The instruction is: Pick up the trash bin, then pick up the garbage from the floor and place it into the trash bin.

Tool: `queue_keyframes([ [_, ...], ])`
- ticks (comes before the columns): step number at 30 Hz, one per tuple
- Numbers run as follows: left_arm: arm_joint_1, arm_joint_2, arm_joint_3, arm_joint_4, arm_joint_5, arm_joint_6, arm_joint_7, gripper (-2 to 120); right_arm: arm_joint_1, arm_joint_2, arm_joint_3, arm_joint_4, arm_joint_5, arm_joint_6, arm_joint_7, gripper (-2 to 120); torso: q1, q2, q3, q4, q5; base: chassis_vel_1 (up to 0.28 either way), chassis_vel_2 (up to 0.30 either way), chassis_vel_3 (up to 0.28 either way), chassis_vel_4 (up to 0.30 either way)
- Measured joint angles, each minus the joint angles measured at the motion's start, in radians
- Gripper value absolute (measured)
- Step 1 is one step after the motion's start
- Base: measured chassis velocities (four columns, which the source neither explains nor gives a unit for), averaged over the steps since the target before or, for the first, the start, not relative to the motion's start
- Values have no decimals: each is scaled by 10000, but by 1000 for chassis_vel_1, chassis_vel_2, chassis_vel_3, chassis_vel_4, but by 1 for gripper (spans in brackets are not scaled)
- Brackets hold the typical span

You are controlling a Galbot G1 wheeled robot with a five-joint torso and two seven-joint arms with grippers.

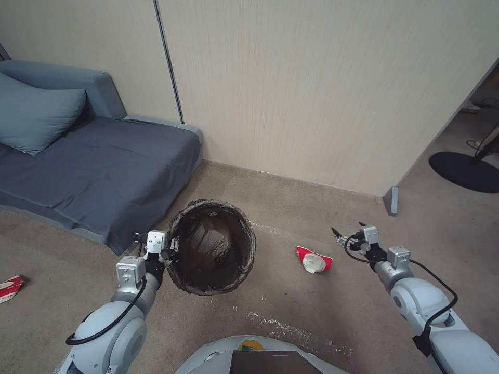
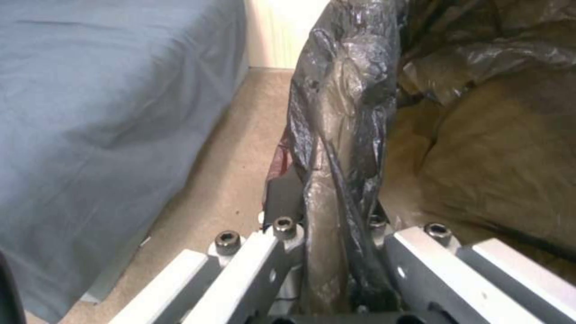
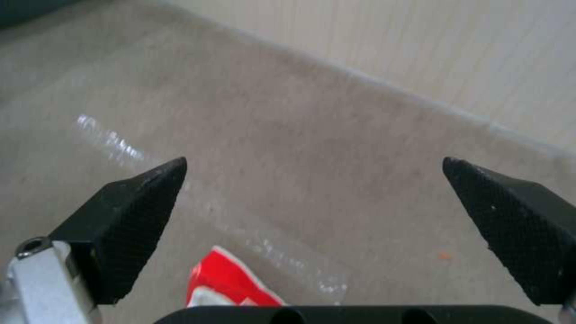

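The trash bin (image 1: pixel 244 244), round with a dark bag liner, is held above the carpet just off the sofa's corner. My left gripper (image 1: pixel 172 248) is shut on its near-left rim. In the left wrist view the liner-covered rim (image 2: pixel 345 135) runs between the left gripper (image 2: pixel 330 211)'s fingers. A piece of garbage, a red-and-white packet (image 1: pixel 313 261), lies on the floor to the right of the bin. My right gripper (image 1: pixel 347 229) hovers open just right of it, and in the right wrist view the right gripper (image 3: pixel 315 180) has the packet (image 3: pixel 231 281) near its base. Another red-and-white packet (image 1: pixel 10 288) lies far left.
A grey-blue sofa (image 1: pixel 104 166) with a pillow (image 1: pixel 36 117) stands at the left against the beige wall (image 1: pixel 312 88). The wall ends at a corner post (image 1: pixel 392 200), with a black round base (image 1: pixel 465 171) beyond it. White scuffs (image 1: pixel 291 330) mark the carpet in front of me.
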Motion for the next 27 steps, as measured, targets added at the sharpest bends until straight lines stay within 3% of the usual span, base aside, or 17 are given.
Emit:
queue_keyframes([
  [11, 30, -3, -2, -135, -61, 94, -73, 3, 1199, -649, -1429, -1892, 156, -413, -824, 100, 0, 0, 0, -4, -3, 0, 0, 0, 0],
  [27, 16, 48, -7, -138, -72, 100, -87, 3, 2712, -878, -3214, -3385, 213, -781, -1386, 100, 0, 0, 0, -4, -6, 0, 0, 0, 0],
])
